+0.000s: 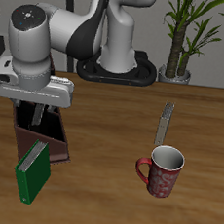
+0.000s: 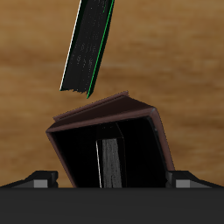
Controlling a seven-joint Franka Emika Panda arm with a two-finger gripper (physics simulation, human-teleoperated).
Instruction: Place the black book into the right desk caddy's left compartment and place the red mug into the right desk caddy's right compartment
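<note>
The gripper (image 1: 31,113) hangs low over the right desk caddy (image 1: 49,137), which stands at the left side of the table (image 1: 102,133), well apart from the red mug (image 1: 161,172). In the exterior view the arm's hand hides most of the caddy's far part, and only its dark brown wall and a strip of black inside show beneath it.

The wrist view looks straight down into the caddy. The black book (image 2: 109,164) stands on edge inside the black interior, its pale page edges facing up toward the camera. It sits between the brown walls, but the dividers cannot be made out there, so it is unclear whether that section is the left compartment. The gripper's fingers (image 2: 39,179) show at either side of the caddy, spread wide, with clear space between each of them and the book. The gripper grips nothing.

A green book (image 1: 34,170) stands upright just beside the caddy's near end, on the side toward the table's front edge. In the wrist view it lies just beyond the caddy's end wall, with a narrow strip of table between them.

The red mug stands upright on the table, its white inside open to the top and its loop handle turned toward the caddy's side. A thin grey object (image 1: 164,123) lies just behind it, farther back. A potted plant (image 1: 189,34) stands at the far back.
</note>
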